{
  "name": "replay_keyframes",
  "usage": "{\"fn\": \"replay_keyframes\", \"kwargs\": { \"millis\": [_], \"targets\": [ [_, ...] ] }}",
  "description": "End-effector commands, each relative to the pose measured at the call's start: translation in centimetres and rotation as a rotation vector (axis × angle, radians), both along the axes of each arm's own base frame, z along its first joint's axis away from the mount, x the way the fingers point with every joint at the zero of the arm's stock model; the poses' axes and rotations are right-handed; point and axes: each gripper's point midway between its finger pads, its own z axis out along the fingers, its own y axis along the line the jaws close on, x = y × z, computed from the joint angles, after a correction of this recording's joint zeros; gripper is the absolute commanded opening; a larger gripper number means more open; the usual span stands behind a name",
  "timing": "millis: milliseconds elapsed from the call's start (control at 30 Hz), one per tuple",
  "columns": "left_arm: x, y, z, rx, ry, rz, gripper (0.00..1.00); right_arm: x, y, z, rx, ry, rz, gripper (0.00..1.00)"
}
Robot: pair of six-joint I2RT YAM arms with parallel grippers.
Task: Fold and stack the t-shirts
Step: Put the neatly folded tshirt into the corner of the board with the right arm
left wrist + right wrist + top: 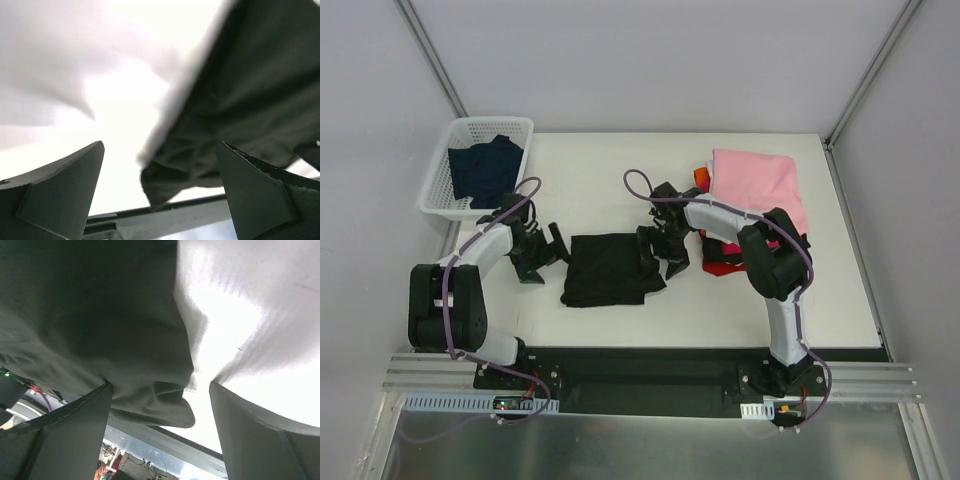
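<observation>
While I'm hovering L claw [545,255] & R claw [662,256] wide, empty, at the tee's [608,268] edges, a shallow pinch could be skewing the fold.

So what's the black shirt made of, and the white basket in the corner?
The black t-shirt looks like soft knit cloth, maybe cotton, with a dull matte finish. It wrinkles and its edges lie in loose folds in the wrist views. The white basket looks like moulded plastic, smooth and a little shiny. Its walls are an even lattice of small holes under a plain rim.
</observation>
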Motion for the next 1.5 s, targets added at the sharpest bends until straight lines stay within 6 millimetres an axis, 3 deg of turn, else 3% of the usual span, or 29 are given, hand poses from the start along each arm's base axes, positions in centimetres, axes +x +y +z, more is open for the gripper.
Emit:
{"fn": "replay_keyframes", "kwargs": {
  "millis": [0,267,533,833,1000,1267,1467],
  "targets": [
    [1.1,2.8,-0.7,0.078,-0.028,-0.008,0.95,0.3,-2.0,-0.4,-0.099,-0.039,0.039,0.82],
    [1.5,1.0,-3.1,-0.035,0.023,0.003,0.95,1.0,-1.5,-0.3,-0.103,-0.029,0.041,0.82],
    [2.6,-1.3,-2.5,-0.155,-0.005,-0.023,0.95,1.4,-0.9,-1.7,-0.094,-0.002,0.029,0.83],
    [1.6,-5.9,-2.6,-0.194,0.022,-0.093,0.95,2.7,1.1,-2.1,-0.041,0.003,-0.006,0.82],
    [1.1,-5.7,-2.7,-0.179,0.018,-0.103,0.95,2.9,1.8,-1.9,-0.014,-0.005,-0.022,0.83],
    [0.1,-5.6,-3.0,-0.175,0.052,-0.105,0.94,1.9,2.3,-3.2,0.008,0.031,-0.041,0.82],
    [-0.6,-5.2,-3.7,-0.155,0.071,-0.107,0.82,1.0,3.2,-4.0,0.016,0.047,-0.034,0.79]
  ]
}}
